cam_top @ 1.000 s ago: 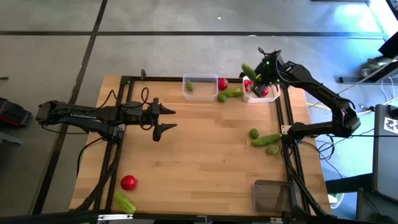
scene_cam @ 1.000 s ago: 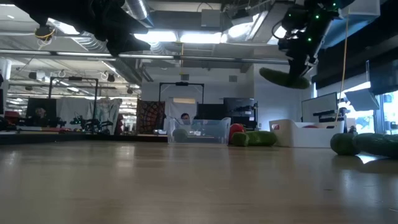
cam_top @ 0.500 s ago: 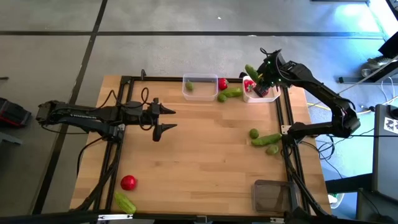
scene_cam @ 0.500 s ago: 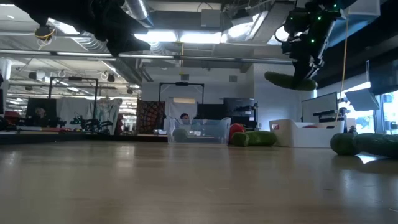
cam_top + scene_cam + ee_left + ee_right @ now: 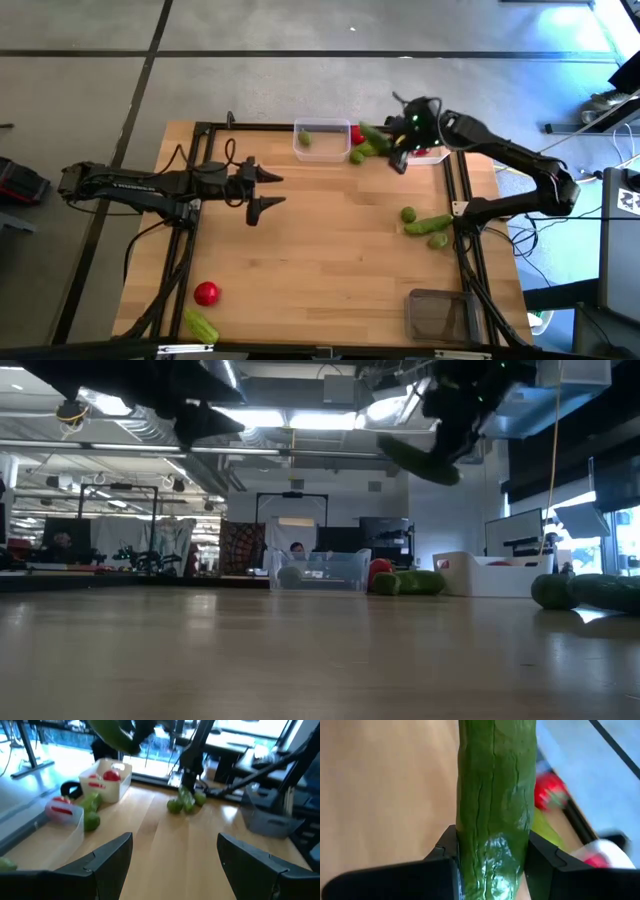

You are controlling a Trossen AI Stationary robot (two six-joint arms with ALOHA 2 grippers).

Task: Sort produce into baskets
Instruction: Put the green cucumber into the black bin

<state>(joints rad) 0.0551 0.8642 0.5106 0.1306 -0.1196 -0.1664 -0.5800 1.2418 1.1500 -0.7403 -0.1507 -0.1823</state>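
At the near left corner of the wooden table (image 5: pixel 320 260) lie a red tomato-like piece (image 5: pixel 206 293) and, just beside it toward the corner, a bumpy green cucumber (image 5: pixel 200 325). The left gripper (image 5: pixel 268 192) hangs over the table's left half, well apart from all produce, its two dark fingers (image 5: pixel 102 865) spread wide with nothing between them.

At the far edge stands the clear plastic basket (image 5: pixel 322 141) with one small olive-green fruit (image 5: pixel 305 139) inside. Just to its right lie a red piece (image 5: pixel 357 134), a round green fruit (image 5: pixel 357 156) and a short cucumber (image 5: pixel 376 148).

The right gripper (image 5: pixel 398 137) is raised above the table between the clear basket and the white basket (image 5: pixel 432 154), its fingers clamped on the sides of a long dark-green cucumber (image 5: pixel 495 805), which juts out toward the clear basket. The white basket holds red pieces (image 5: pixel 111 775).

Near the right edge, a green fruit (image 5: pixel 408 214), another cucumber (image 5: pixel 433 223) and a second green fruit (image 5: pixel 437 241) lie close together. The dark grey basket (image 5: pixel 436 314) stands at the near right corner
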